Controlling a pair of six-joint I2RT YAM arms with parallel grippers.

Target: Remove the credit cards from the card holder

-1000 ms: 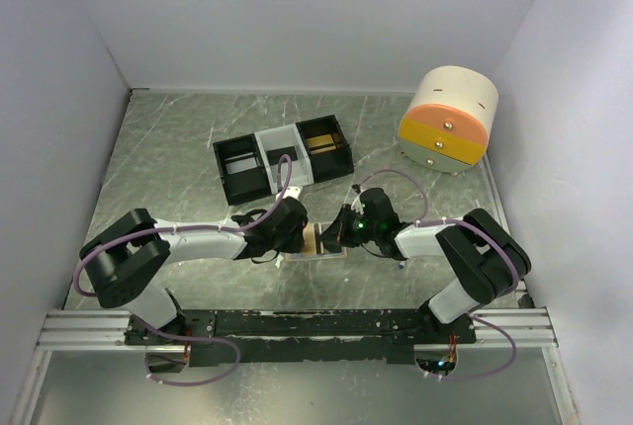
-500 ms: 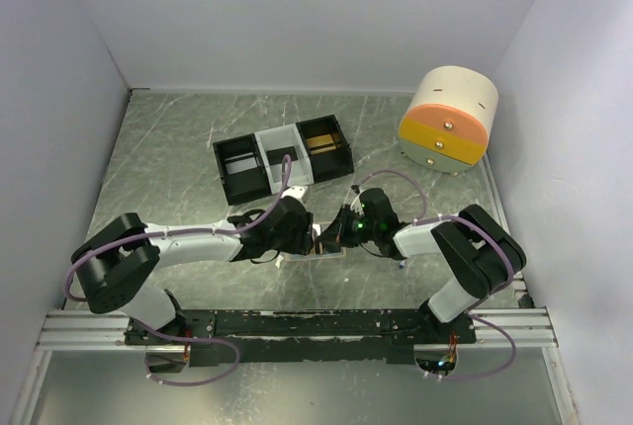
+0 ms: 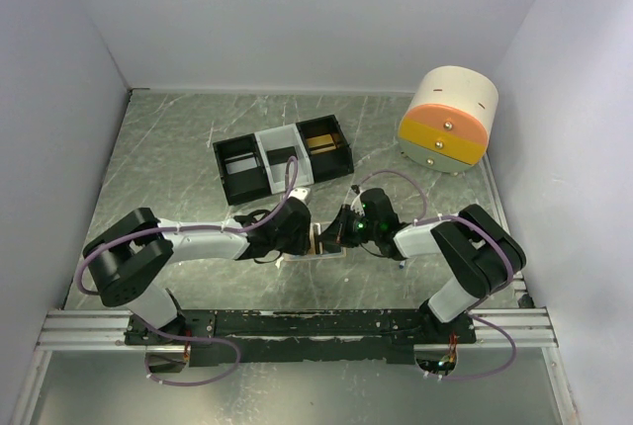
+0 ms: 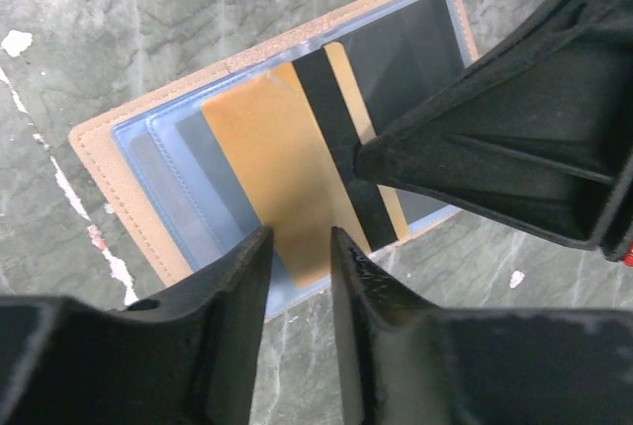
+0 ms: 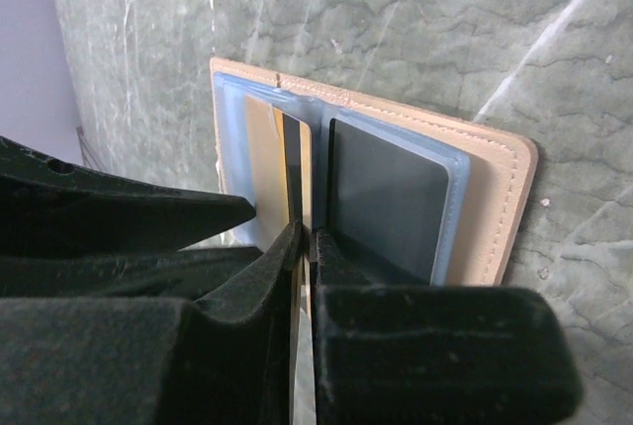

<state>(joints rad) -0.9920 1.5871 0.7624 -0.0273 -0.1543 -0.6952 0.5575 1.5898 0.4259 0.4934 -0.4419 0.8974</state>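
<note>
Left wrist cam: card holder (image 4: 104,158) lies open just on the near side of the tray (image 3: 223,170), my left gripper (image 4: 300,247) slightly spread over it. My right gripper (image 5: 305,239) is pinching the gold card (image 4: 259,143), so I'd pull it out flat and straight while left pins the holder down.

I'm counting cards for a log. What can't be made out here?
- Top external: left gripper and right gripper cover most of the card holder; cards too small.
- Left wrist: right gripper hides one holder corner.
- Right wrist: its fingers hide the gold card's near end.
- Cards behind others: uncountable.
</note>
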